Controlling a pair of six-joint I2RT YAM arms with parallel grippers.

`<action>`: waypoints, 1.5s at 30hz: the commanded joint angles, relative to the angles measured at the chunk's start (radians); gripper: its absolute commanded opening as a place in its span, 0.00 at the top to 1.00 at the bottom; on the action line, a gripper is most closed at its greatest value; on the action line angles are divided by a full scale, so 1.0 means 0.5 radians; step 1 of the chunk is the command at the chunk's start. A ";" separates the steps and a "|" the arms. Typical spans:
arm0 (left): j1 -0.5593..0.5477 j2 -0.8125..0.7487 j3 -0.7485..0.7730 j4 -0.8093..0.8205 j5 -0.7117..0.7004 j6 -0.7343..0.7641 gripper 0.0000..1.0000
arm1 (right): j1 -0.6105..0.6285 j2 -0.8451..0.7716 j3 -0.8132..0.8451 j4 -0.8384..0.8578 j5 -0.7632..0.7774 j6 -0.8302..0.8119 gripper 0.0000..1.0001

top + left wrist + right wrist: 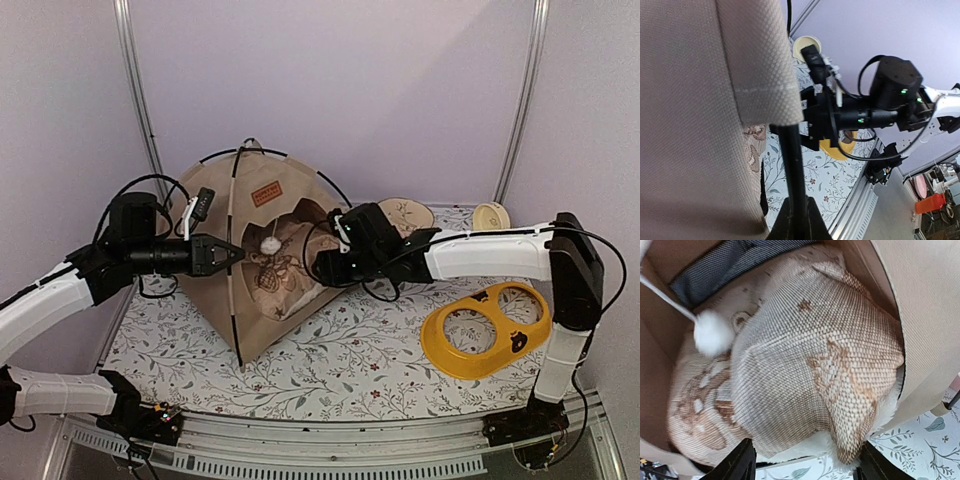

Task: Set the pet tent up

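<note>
The tan pet tent [300,185] stands upright at the back left, with black poles, a brown label [266,192] and a white pom-pom [270,244] hanging in its opening. My left gripper [236,256] is shut on the tent's front black pole [794,170], which runs between its fingers [812,225] beside the tan fabric [700,100]. My right gripper [318,268] is open at the tent's opening. Its fingers [740,462] stand wide apart just before the beige patterned pillow [805,365] lying inside the tent, with the pom-pom [712,332] above it.
A yellow two-hole bowl stand [487,330] lies at the right on the floral table cover [340,360]. Two pale bowls [405,213] [491,216] sit at the back right. Metal frame tubes [140,90] rise at the back corners.
</note>
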 commanded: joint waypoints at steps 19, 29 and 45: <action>0.047 -0.061 0.025 0.010 -0.116 -0.050 1.00 | 0.044 0.339 0.533 -0.286 0.126 -0.115 0.54; 0.160 -0.155 -0.009 -0.035 -0.194 -0.036 1.00 | -0.014 0.789 0.860 -0.386 -0.078 -0.142 0.51; 0.410 -0.062 0.008 -0.055 0.005 0.045 1.00 | 0.187 0.392 0.781 -0.261 -0.142 -0.213 0.46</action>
